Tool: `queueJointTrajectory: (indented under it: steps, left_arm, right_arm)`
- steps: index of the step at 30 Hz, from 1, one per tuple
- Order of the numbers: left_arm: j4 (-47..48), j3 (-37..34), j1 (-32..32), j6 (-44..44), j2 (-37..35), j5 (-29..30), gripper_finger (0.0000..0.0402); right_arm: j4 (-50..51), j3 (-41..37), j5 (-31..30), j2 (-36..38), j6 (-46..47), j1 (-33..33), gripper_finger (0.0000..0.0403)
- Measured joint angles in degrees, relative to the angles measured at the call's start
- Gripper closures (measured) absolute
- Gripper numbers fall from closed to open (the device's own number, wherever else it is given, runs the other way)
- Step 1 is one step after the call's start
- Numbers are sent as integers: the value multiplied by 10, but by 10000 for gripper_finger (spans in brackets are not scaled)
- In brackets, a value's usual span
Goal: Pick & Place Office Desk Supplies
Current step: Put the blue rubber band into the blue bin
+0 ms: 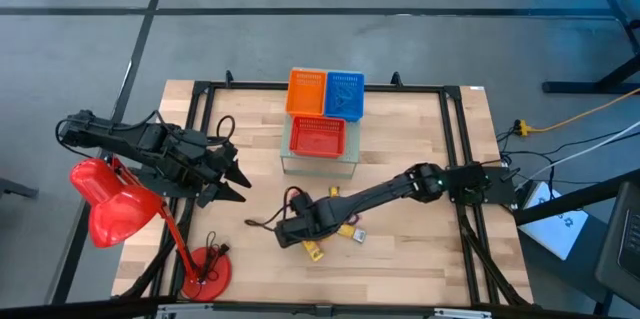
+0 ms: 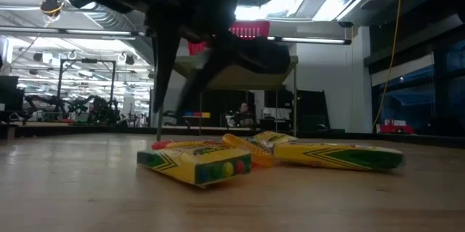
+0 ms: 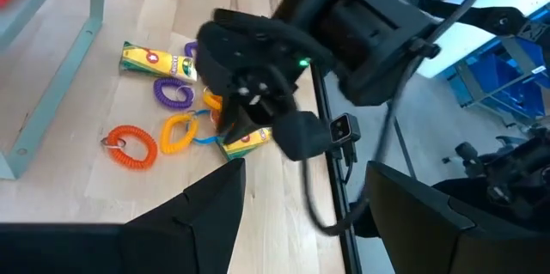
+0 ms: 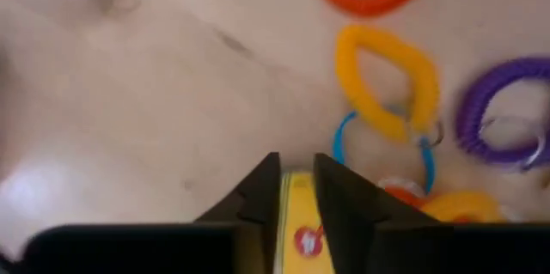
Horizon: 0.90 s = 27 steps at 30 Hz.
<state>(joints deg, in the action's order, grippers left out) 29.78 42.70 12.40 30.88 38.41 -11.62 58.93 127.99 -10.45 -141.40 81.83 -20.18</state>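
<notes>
The right gripper [image 4: 296,190], low over the supplies at the table's near middle, hovers, slightly open, above a yellow crayon box [image 4: 298,222] beside the yellow loop [image 4: 384,81], seemingly mid-pick, needing a firm grip and a lift toward the baskets [image 1: 325,94].

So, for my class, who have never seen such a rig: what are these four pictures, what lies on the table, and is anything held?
Two dark robot arms work at a wooden table. One picture looks down from above, one looks level across the tabletop, and one comes from each wrist. On the table lie coiled loops, orange, yellow and purple, and yellow crayon boxes. The right gripper is empty, above one crayon box. The left gripper waits open, beside a red desk lamp.
</notes>
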Motion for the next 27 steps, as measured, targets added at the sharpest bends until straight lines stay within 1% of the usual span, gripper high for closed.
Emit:
queueJointTrajectory:
  steps: [5, 7, 9, 12, 22, 27]
  left_arm:
    - [0, 0, 0, 0, 0, 0, 162]
    - [0, 0, 0, 0, 0, 0, 162]
    - [0, 0, 0, 0, 0, 0, 162]
    - [0, 0, 0, 0, 0, 0, 162]
    - [0, 0, 0, 2, 0, 0, 162]
    - [0, 0, 0, 5, 0, -1, 162]
  right_arm:
    - [7, -2, 22, -8, 5, 8, 256]
    - [13, -4, 27, -12, 10, 9, 242]
    - [4, -2, 31, -16, 17, 10, 236]
    - [1, -2, 36, -29, 19, 11, 238]
    - [-13, -3, 33, -43, 36, 10, 269]
    - [-13, -2, 38, -50, 37, 10, 293]
